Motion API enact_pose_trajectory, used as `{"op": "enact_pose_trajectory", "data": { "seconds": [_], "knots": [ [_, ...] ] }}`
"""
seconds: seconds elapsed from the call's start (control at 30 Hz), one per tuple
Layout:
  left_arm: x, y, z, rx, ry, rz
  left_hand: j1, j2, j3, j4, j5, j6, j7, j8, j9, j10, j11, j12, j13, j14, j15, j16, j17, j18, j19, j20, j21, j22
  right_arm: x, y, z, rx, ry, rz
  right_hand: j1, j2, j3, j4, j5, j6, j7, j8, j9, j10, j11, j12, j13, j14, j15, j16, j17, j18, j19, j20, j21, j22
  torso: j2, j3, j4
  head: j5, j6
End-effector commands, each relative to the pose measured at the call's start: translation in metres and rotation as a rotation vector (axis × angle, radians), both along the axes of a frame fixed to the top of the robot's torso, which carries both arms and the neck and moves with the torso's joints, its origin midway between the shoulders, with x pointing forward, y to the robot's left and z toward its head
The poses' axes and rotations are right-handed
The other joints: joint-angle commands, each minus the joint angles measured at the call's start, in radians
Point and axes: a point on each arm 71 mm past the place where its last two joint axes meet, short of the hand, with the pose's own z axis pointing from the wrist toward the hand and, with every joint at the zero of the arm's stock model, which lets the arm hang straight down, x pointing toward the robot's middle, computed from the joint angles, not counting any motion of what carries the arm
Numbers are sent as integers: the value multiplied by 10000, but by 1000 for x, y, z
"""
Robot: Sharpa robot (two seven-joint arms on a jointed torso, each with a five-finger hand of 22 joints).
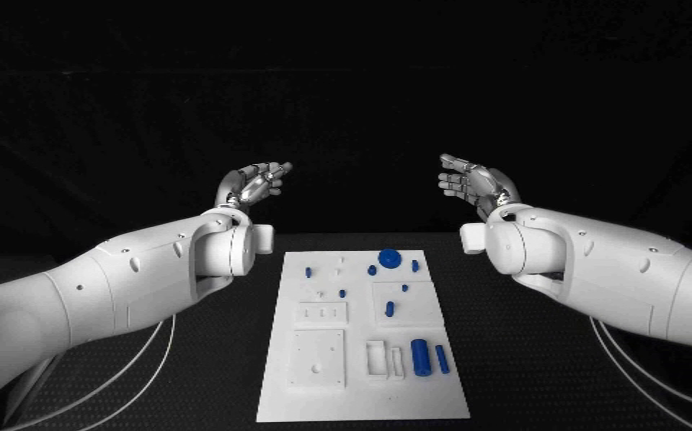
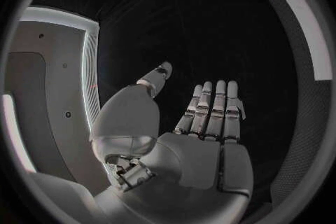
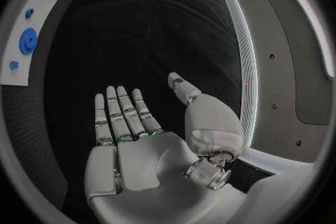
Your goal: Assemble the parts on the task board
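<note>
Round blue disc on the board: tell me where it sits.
In the head view, the round blue disc lies at the far edge of the task board, right of centre, beside smaller blue parts.

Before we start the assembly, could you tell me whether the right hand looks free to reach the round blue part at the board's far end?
Probably yes: the right hand is open, and nothing lies between it and the round blue part.

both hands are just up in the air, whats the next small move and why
Probably lower the right hand toward the blue cylinder lying at the near right of the task board. Both hands, the left hand included, are raised beyond the board's far edge with fingers apart and holding nothing, and the loose blue parts lie mostly on the board's right side.
</note>
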Motion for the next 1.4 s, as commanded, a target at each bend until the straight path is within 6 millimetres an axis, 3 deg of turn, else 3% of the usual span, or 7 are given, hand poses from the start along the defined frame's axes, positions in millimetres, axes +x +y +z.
{"op": "enact_pose_trajectory", "data": {
  "seconds": [0.03, 0.37, 0.53, 0.9, 1.03, 1.27, 1.4],
  "knots": [
    [16, 3, 6, -467, 727, -812, 268, -1, 111, -4, 56, 171, 37, 92, 103, 171, 24, 63, 20, 162, 13, 87, 85, -154, 131, 15, 58, 367, 10, 2, 0, 149, 1302, 1705, 247, 3, 146, -124, 62, 124, 570, 96, 81, 165, 55, 54, 23, 140, 58, 97, 83, 136, 83, 42, 79, 227, 2, 0, -4, 0, -2],
    [35, 18, 21, -312, 797, -738, 349, 85, 114, 28, 48, 255, 187, 157, 133, 278, 147, 107, 43, 338, 70, 191, 137, -154, 229, -41, 160, 370, 23, -9, 10, -72, 1658, 1981, 1391, -280, 554, -728, 134, 549, 696, 350, 111, 802, 176, 218, 80, 711, 192, 392, 201, 335, 575, 24, 136, 301, 2, 0, -4, 0, -2],
    [27, 13, 18, -58, 642, -1480, 526, 218, 71, -87, 74, 896, 575, 479, 226, 1408, 446, 535, 205, 1414, 64, 766, 370, -16, 1124, -334, 675, 349, 34, -12, 11, -3859, 142, 2117, 2101, -453, 735, -980, 288, 1263, 661, 610, 86, 1655, 141, 422, 115, 1532, 216, 669, 254, 668, 1322, 22, 169, 176, -1, -40, -8, -93, 221],
    [8, 5, 21, 198, 469, -2416, 1232, 555, 419, -960, 358, 2515, 473, 956, 300, 3514, 171, 1067, 441, 3458, -457, 1713, 1119, 352, 2616, -831, 1874, 359, 29, 10, 17, -8343, -1713, 3589, 3188, -666, 1257, -1098, 513, 3363, 235, 1166, 84, 3918, -664, 935, 413, 4640, -1076, 1909, 1147, 1931, 4694, -17, 1092, -160, 175, 22, 84, -102, 203],
    [-5, -1, 25, 40, 457, -2759, 1254, 564, 470, -1067, 364, 2593, 455, 931, 282, 3595, 151, 1016, 433, 3508, -478, 1694, 1177, 338, 2617, -854, 1947, 355, 23, 29, 18, -9941, -2551, 4427, 3444, -822, 1300, -1115, 452, 3862, 121, 1085, 46, 4459, -837, 760, 406, 6060, -1761, 2350, 1870, 1931, 6421, -591, 1537, -377, 338, 42, 244, -163, 225],
    [-28, -13, 30, -342, 636, -3615, 1088, 488, 438, -1054, 365, 2561, 481, 853, 243, 3567, 185, 914, 401, 3476, -454, 1626, 1207, 314, 2581, -846, 1985, 346, 16, 62, 17, -12280, -3771, 5457, 3535, -909, 1286, -1113, 417, 3965, 93, 1038, 36, 4583, -896, 674, 393, 6540, -1932, 2503, 2167, 1931, 6986, -809, 1716, -387, 638, 43, 468, -290, 305],
    [-39, -17, 32, -472, 663, -3880, 997, 447, 443, -1049, 359, 2511, 508, 784, 212, 3514, 217, 820, 369, 3428, -429, 1556, 1221, 312, 2525, -828, 1994, 341, 12, 76, 17, -13150, -4303, 5768, 3781, -1227, 1132, -1098, 335, 3965, 72, 876, -40, 4567, -1048, 460, 320, 7965, -2165, 3749, 3003, 1931, 8656, -1524, 2695, 5, 779, 37, 609, -355, 271]
  ]
}}
